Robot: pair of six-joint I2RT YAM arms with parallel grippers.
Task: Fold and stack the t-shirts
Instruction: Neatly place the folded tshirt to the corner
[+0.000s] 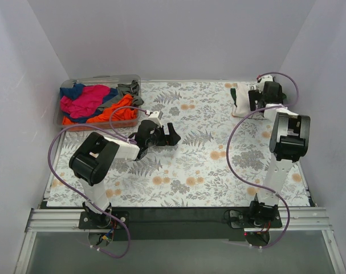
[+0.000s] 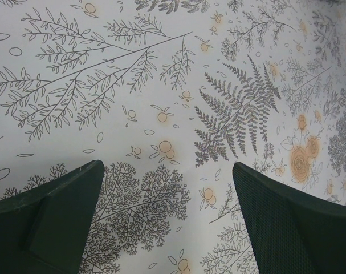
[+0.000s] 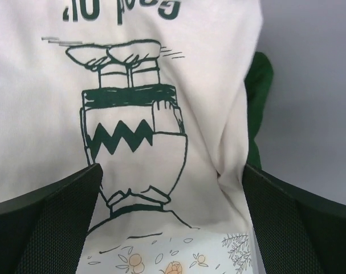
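I'm hovering the right gripper (image 3: pixel 171 177), wide open and empty, over the folded tee (image 3: pixel 47 85) in the far-right corner; the left gripper (image 2: pixel 168 171) is hanging open, empty. Dipping risks snagging the fold.

The table (image 1: pixel 190 171) has a pale floral print of ferns and orange blossoms, perhaps a cloth laid over it, though that is hard to tell. A clear plastic bin (image 1: pixel 104 78) sits on its far left corner. A folded cream t-shirt (image 1: pixel 240 105) with dark green print lies at the far right corner, well apart from the bin.
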